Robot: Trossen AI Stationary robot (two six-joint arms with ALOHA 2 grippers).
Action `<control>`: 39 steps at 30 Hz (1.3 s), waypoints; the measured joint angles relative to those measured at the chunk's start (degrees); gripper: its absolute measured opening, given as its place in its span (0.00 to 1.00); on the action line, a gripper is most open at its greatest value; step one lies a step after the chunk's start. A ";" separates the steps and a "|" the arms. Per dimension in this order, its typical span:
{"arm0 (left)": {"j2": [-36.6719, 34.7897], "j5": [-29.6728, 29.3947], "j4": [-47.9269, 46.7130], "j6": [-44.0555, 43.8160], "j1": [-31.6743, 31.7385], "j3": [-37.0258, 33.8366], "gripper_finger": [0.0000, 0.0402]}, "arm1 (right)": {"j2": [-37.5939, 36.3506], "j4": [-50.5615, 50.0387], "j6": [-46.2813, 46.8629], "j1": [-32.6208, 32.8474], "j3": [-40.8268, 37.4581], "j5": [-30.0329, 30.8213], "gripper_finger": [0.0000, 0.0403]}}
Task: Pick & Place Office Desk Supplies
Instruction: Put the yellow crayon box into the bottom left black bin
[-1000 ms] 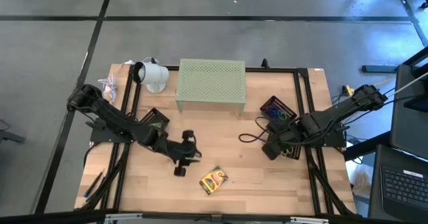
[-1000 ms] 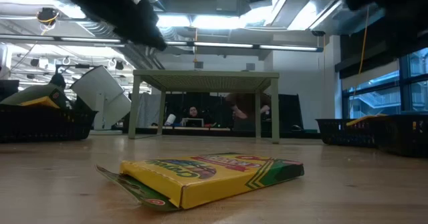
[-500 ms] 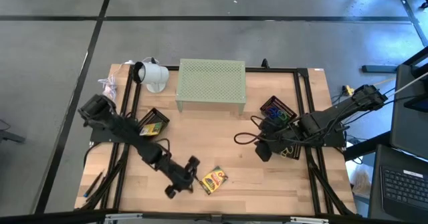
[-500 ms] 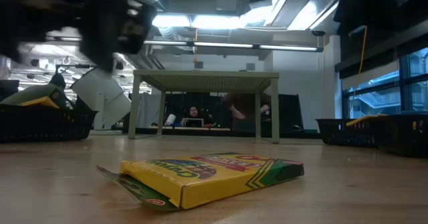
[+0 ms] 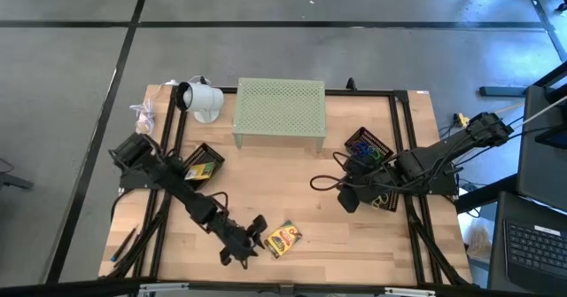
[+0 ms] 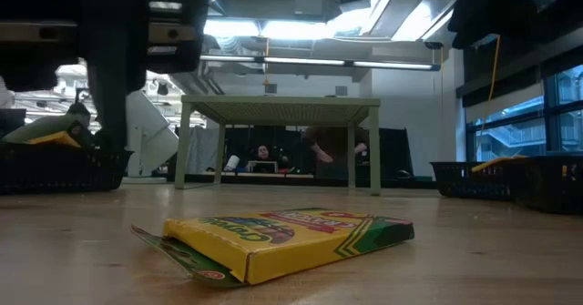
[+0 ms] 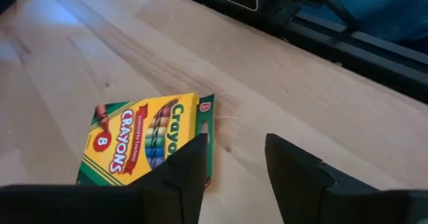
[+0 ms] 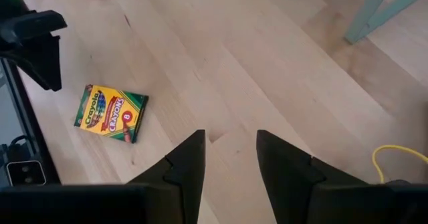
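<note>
A yellow and green crayon box (image 5: 283, 238) lies flat on the wooden table near its near edge; it also shows in the low view (image 6: 282, 237) and in the left wrist view (image 7: 144, 140). My left gripper (image 5: 255, 232) hangs open just to the left of the box, touching nothing; its fingers (image 7: 184, 174) point past the box's left end. My right gripper (image 5: 347, 201) waits open over the table's right half, and its wrist view looks down on the crayon box (image 8: 110, 112) from afar. Coloured clip rings fill the right mesh tray (image 5: 368, 148).
A pale green perforated stand (image 5: 279, 111) sits at the far middle and a white device (image 5: 202, 100) at the far left. A left mesh tray (image 5: 202, 162) holds another crayon box. A black cable loop (image 5: 326, 183) lies beside my right gripper. Bare wood lies between the arms.
My left gripper has swung from mid-table toward the near edge and come down beside the crayon box, turning as it went. My right gripper has shifted a little to the left, and the cable loop has moved with it. The crayon box has stayed put.
</note>
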 joint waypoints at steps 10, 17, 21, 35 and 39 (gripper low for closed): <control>0.59 9.25 2.34 0.07 5.31 -0.26 0.31 | 0.02 0.00 -3.39 0.00 0.00 1.09 0.34; 6.88 17.32 10.71 -0.74 7.27 -0.18 0.31 | 0.02 -0.03 -3.62 -0.02 0.00 1.54 0.34; 7.99 18.50 12.03 -0.89 8.17 -0.15 0.30 | 0.02 -0.04 -3.62 -0.02 0.00 1.52 0.34; 7.95 19.53 7.10 2.88 12.45 -0.15 0.18 | 0.02 -0.04 -3.67 0.00 0.00 1.52 0.34; 7.93 18.84 7.06 3.90 12.46 -0.15 0.08 | 0.02 -0.04 -3.67 0.00 0.00 1.52 0.34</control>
